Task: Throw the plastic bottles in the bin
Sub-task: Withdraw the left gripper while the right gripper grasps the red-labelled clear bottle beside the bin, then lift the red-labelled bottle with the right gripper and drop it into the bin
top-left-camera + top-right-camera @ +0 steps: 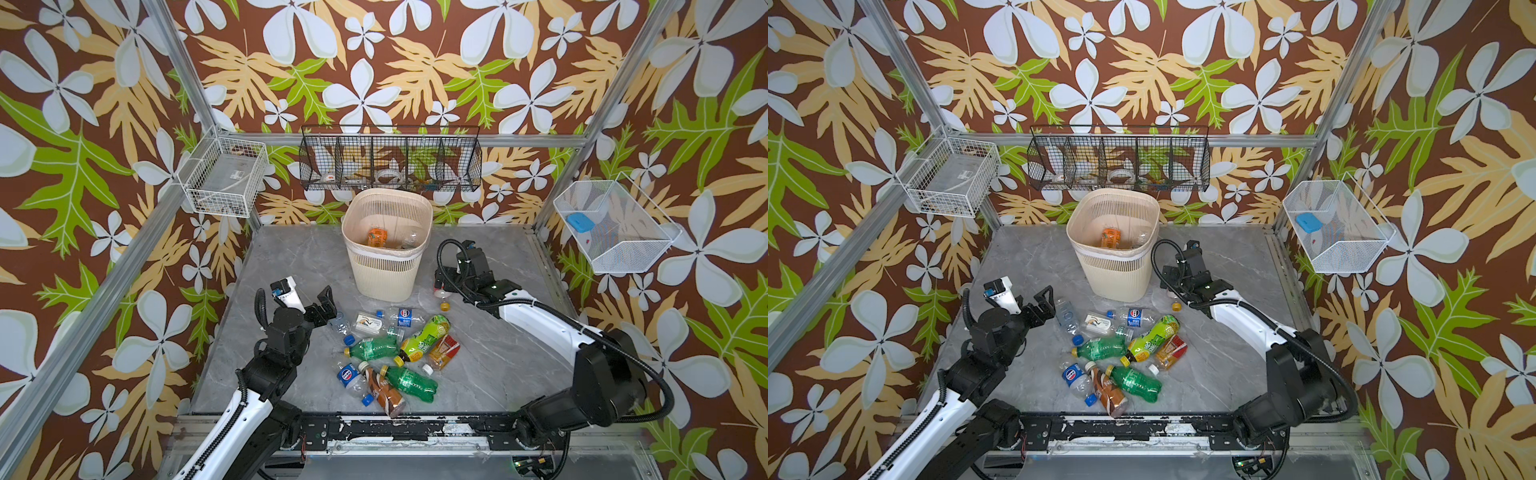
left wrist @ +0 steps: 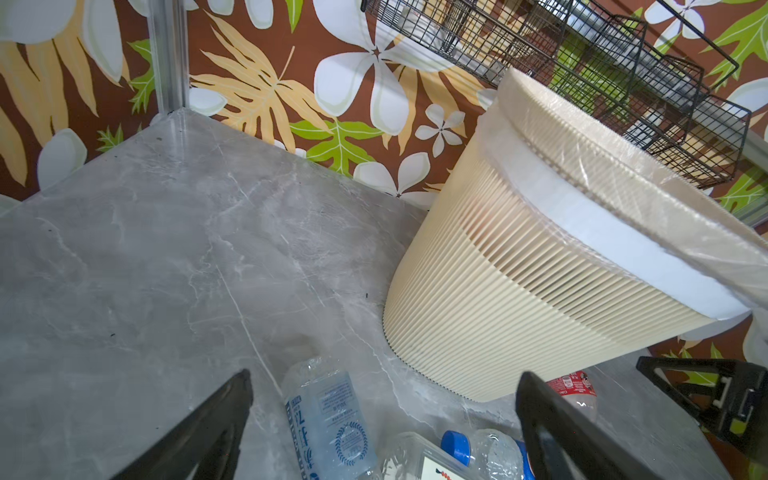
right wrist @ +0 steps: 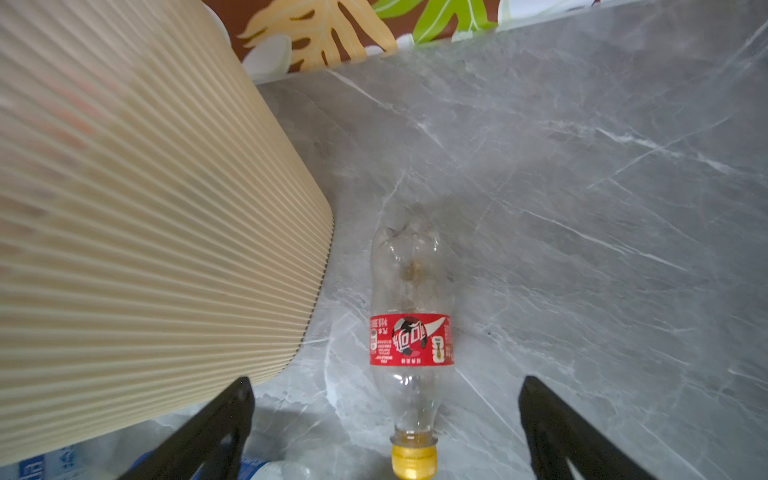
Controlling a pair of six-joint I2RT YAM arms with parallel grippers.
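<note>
Right claw, spread and empty, hangs over the red-labelled bottle beside the bin; left claw likewise spread. Likely light, crushable, slick: pinch its labelled waist.

In a top view the left arm reaches in from 7 o'clock, and its wrist points toward 2 o'clock. The left gripper is spread wide and holds nothing. The right arm reaches in from 5 o'clock, bends at the elbow and points toward 10 o'clock. The right gripper hangs low, spread wide, holding nothing.
</note>
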